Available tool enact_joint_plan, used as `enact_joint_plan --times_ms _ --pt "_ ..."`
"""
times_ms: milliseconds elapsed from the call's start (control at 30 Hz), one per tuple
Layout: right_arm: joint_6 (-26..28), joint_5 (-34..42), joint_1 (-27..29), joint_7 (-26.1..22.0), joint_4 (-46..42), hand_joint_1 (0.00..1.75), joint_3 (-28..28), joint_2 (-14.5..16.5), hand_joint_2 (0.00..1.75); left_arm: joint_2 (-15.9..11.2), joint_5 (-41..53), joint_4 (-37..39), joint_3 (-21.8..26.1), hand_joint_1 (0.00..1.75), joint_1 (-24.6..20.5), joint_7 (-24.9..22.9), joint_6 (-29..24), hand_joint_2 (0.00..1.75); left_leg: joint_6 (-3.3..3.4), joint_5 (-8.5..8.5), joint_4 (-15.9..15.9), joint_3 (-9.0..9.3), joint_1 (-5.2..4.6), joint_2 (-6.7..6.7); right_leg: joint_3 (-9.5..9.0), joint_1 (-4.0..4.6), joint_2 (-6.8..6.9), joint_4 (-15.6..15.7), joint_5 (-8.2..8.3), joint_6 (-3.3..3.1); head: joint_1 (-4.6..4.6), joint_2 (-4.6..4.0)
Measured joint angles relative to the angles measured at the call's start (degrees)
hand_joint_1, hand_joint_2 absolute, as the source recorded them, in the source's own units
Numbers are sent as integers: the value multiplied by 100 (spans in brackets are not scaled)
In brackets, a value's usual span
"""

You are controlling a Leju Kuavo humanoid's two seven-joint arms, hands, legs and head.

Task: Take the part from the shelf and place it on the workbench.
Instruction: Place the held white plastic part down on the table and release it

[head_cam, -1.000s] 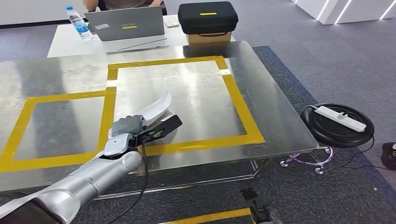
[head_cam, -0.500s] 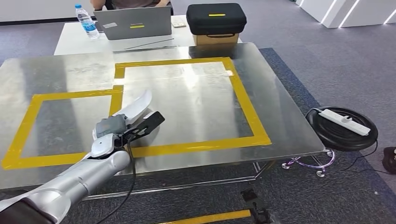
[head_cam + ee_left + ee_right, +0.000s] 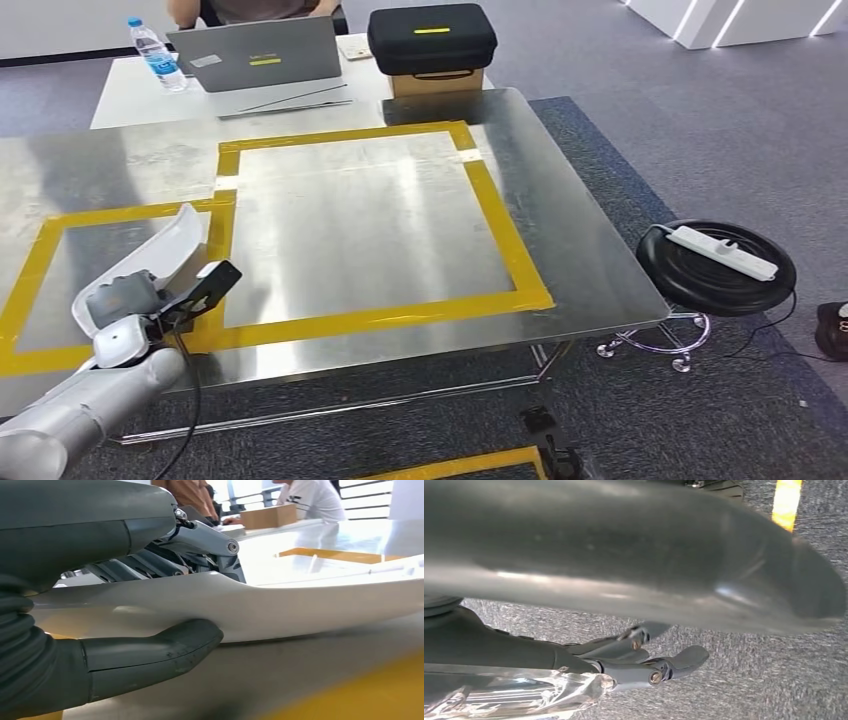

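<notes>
- At lower left of the head view, the part (image 3: pixel 150 258), a long curved white shell, is already in the left hand (image 3: pixel 130 300), which holds it over the near left corner of the counter (image 3: pixel 400 230).
- Its long axis runs from the hand up and to the right in the frame, the free end reaching over the yellow tape (image 3: pixel 215 240) at the far side of the left marked rectangle.
- From the left wrist view, the thumb (image 3: pixel 165 650) presses under the shell and darker fingers (image 3: pixel 200 545) clamp it from above; the part lies nearly level and close over the metal, though contact cannot be judged.
- The left hand is clearly the one to set it down; the move seems to call only for lowering and letting go.
- The right hand (image 3: pixel 644 665) hangs over the carpet with fingers loosely curled; whether it holds anything I cannot tell.
</notes>
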State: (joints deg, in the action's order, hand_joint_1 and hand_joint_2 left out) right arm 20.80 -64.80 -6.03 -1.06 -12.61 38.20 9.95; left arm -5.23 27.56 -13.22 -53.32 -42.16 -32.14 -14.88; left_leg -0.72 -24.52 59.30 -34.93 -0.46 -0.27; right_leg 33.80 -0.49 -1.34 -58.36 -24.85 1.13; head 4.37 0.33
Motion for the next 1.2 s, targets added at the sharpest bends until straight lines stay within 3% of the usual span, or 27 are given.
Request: enact_joint_plan --times_ms 67,200,300,367,433,500,533,600,667,733,767,833,867,900,933,1033,1100,1200 --pt "-3 -2 5 -1 0 0 9 4 0 -128 -18 1 44 175 16 -12 -25 175 36 42 -315 152 -32 20 -12 5 -13 6 -12 56 1 0" --pt "5 1 14 -14 0 0 14 4 0 -352 -78 4 127 175 78 -31 -97 175 80 105 -415 231 3 17 -4 -6 17 -43 -74 166 7 0" --pt "9 1 17 -21 0 0 14 4 0 -392 -94 7 143 175 89 -32 -111 175 85 115 -432 250 19 17 22 -3 37 -100 -120 184 16 0" --pt "9 1 16 -25 0 0 14 4 0 -437 -110 7 173 175 122 -22 -137 175 96 113 -432 253 24 23 167 -10 58 -431 -319 205 34 0" --pt "6 -1 27 -37 0 0 16 3 0 -545 -180 7 282 175 213 134 -181 175 75 104 -419 261 58 35 348 -41 86 -906 -481 280 55 0" --pt "-1 -5 28 -50 2 0 18 11 0 -627 -237 7 384 175 278 301 -196 175 -15 78 -369 258 95 32 134 -98 77 -606 -307 401 73 0" --pt "-6 -8 19 -55 2 0 18 20 0 -653 -244 7 407 175 285 316 -192 175 -60 60 -332 244 96 26 -40 -125 49 -288 -207 406 91 1" --pt "-17 -13 9 -60 2 0 20 37 0 -704 -261 8 448 175 318 326 -184 175 -114 60 -311 225 67 13 -146 -146 4 -94 -190 329 92 1" --pt "-22 -16 9 -62 0 0 24 37 0 -734 -276 11 484 175 367 332 -178 175 -138 83 -332 227 73 9 -130 -145 8 -103 -173 192 50 0" --pt "-22 -22 0 -68 -4 0 29 37 0 -758 -278 14 516 175 395 367 -170 175 -173 -58 -151 140 89 10 -118 -134 24 -97 -155 105 31 0" --pt "-23 -31 -7 -69 -7 0 32 35 0 -763 -277 15 531 175 404 416 -155 175 -186 -219 110 15 92 12 -110 -129 33 -90 -145 72 19 0" --pt "-40 -66 -11 -62 -11 0 36 33 0 -763 -280 17 567 175 417 589 -80 175 -188 -608 939 -401 90 13 -91 -111 51 -84 -138 36 -3 0" --pt "-52 -85 -8 -53 -11 0 36 32 0 -760 -286 17 591 175 414 697 -20 175 -177 -706 1269 -573 87 13 -88 -100 63 -83 -141 26 -8 0" --pt "-65 -103 -6 -44 -11 0 35 32 0 -756 -293 17 618 175 401 800 48 175 -156 -699 1422 -662 82 13 -92 -87 76 -83 -145 18 -9 0" --pt "-73 -116 -8 -38 -11 0 34 31 0 -752 -301 17 646 175 381 888 115 175 -125 -577 1325 -626 75 13 -102 -75 89 -82 -149 13 -9 0" --pt "-85 -137 -48 -34 -11 0 27 32 0 -742 -306 15 711 175 284 1039 266 175 39 -56 200 -64 2 14 -130 -51 124 -82 -164 28 -12 0" --pt "-91 -149 -78 -34 -11 0 19 33 0 -717 -306 15 739 175 229 1097 345 175 69 28 -251 166 -49 24 -124 -46 155 -72 -178 75 -13 0" --pt "-104 -164 -102 -34 -13 0 14 33 0 -650 -305 13 763 175 192 1178 448 175 66 72 -368 215 -44 10 -144 -59 195 -63 -209 178 -13 0"
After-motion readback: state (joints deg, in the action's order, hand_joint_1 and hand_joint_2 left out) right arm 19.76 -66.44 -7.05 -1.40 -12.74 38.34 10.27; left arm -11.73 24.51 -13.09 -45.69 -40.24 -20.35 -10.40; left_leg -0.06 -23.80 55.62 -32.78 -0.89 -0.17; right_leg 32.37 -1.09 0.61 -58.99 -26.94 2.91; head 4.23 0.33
